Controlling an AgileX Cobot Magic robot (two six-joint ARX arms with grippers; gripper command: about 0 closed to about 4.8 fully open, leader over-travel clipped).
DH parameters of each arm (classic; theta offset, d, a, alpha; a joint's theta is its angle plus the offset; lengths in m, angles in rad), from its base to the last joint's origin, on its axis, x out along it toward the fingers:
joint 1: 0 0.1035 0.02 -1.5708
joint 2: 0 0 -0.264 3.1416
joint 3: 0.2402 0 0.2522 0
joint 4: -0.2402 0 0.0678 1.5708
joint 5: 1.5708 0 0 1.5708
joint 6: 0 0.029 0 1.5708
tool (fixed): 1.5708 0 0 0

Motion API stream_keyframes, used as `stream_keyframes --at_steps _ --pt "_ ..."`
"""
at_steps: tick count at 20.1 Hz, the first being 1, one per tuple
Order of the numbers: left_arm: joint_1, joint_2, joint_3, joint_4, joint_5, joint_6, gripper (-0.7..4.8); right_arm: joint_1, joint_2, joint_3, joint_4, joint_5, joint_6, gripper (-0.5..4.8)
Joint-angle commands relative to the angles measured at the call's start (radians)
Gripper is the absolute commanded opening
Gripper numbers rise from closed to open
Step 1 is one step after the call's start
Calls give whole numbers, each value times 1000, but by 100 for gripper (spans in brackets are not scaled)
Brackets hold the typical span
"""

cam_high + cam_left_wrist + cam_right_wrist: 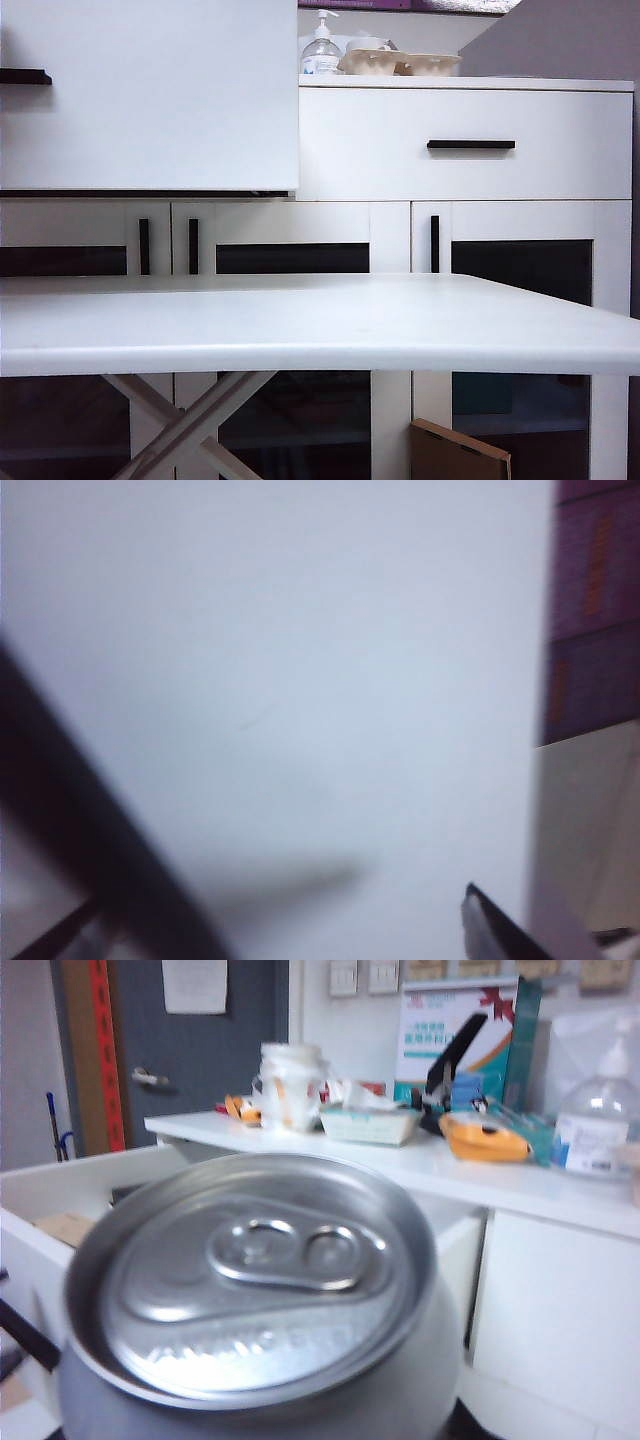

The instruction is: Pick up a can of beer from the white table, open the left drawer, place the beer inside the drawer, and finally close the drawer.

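Observation:
The can of beer point(260, 1290) fills the right wrist view, its silver top and pull tab facing the camera. My right gripper point(297, 1415) is shut on it below the rim, its fingers hidden, and holds it beside the left drawer's open box point(60, 1185). In the exterior view the left drawer point(150, 100) stands pulled out, its black handle point(25, 76) at the picture's edge. The white table point(300, 330) is bare and neither arm shows there. My left gripper point(285, 920) is open in front of a blurred white surface. Both fingers show, with nothing between the jaws.
On the cabinet top stand a clear pump bottle point(321, 50) and egg cartons point(400, 62). The right drawer point(470, 145) is shut. A cardboard box point(460, 455) sits under the table. The right wrist view shows a tissue box point(365, 1120) on the counter.

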Motion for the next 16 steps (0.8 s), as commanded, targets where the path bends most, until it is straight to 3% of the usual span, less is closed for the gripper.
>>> stream_keyframes --at_steps 1,6,10,11,13,15,16 --pt "0 -28 5 -87 8 33 479 2 -10 29 71 2 0 165" --pt "0 -118 5 -192 8 83 479 2 27 87 71 17 0 166" --pt "0 -250 5 -328 8 144 469 3 104 185 53 -34 0 172" --pt "0 -283 5 -341 13 169 378 3 121 205 46 -46 0 172" --pt "0 -369 6 -343 58 266 137 3 168 249 44 -48 1 185" --pt "0 -429 6 -343 101 356 46 4 216 290 50 -50 1 213" --pt "0 -460 6 -344 120 406 35 4 239 312 50 -52 1 213"
